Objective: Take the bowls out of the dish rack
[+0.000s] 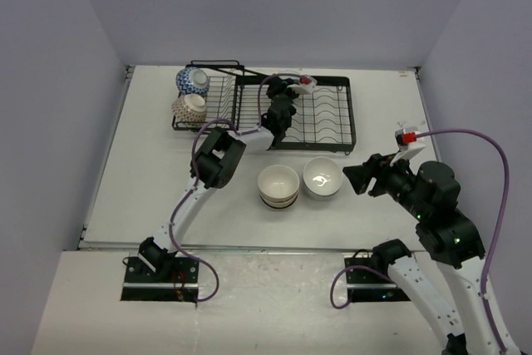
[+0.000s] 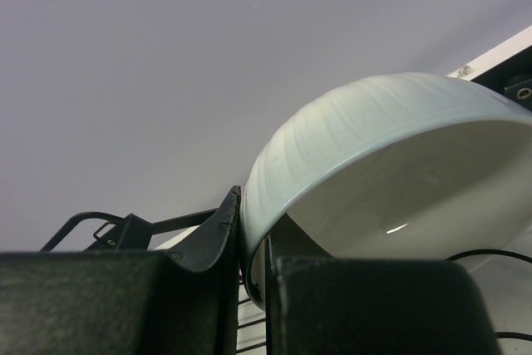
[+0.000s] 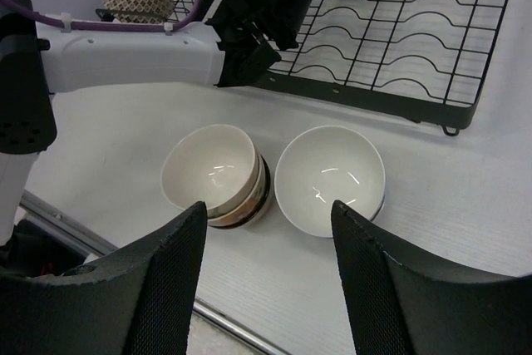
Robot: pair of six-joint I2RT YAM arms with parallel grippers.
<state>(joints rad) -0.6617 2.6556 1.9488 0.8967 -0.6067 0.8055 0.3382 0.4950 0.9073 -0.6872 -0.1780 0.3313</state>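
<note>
The left tool (image 2: 249, 276) gripped a bowl (image 2: 391, 147) by its rim, seemingly in the rack (image 1: 328, 122) at twelve o'clock, while the right tool (image 3: 266, 209) hung open, and the next move called for lifting the bowl clear toward six o'clock.

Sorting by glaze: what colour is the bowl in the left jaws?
White bowl, faintly ribbed outside; left wrist view shows it best.

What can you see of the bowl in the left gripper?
The white bowl looks like plain glazed ceramic, with faint ribbing on its outer wall and a smooth, glossy inside with nothing visible in it. It is tipped on its side, opening facing the gripper. The left gripper pinches its rim, over the dish rack.
</note>
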